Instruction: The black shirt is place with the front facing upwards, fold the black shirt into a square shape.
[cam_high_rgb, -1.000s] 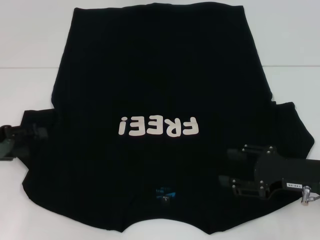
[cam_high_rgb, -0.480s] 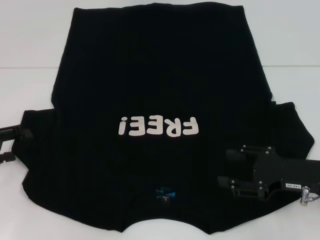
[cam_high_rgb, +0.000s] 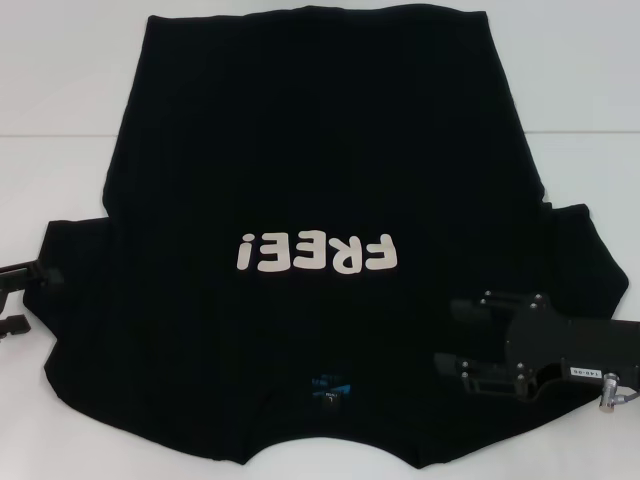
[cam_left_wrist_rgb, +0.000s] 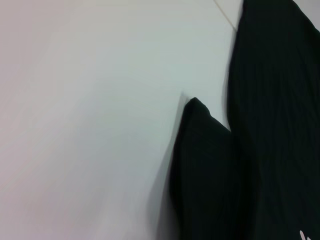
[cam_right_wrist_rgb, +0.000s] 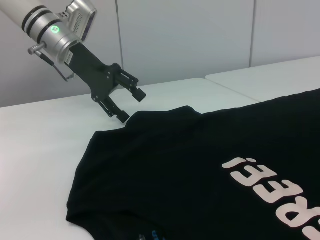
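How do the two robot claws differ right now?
The right gripper hangs over the black shirt, above its right sleeve area; the left gripper has one finger over the cloth's edge, at the tip of the left sleeve. The right one shows mostly in the head view; the left is cut off at the frame edge. Both are black with fingers apart, holding nothing.

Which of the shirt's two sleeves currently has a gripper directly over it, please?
The right sleeve: the right gripper sits above it, while the left gripper has only one finger over the edge of the other sleeve.

One black shirt (cam_high_rgb: 320, 150) lies on one white surface (cam_high_rgb: 60, 90). Two claws appear: the left claw (cam_right_wrist_rgb: 127, 103) and the right claw (cam_high_rgb: 458, 338) (both with jaws parted).
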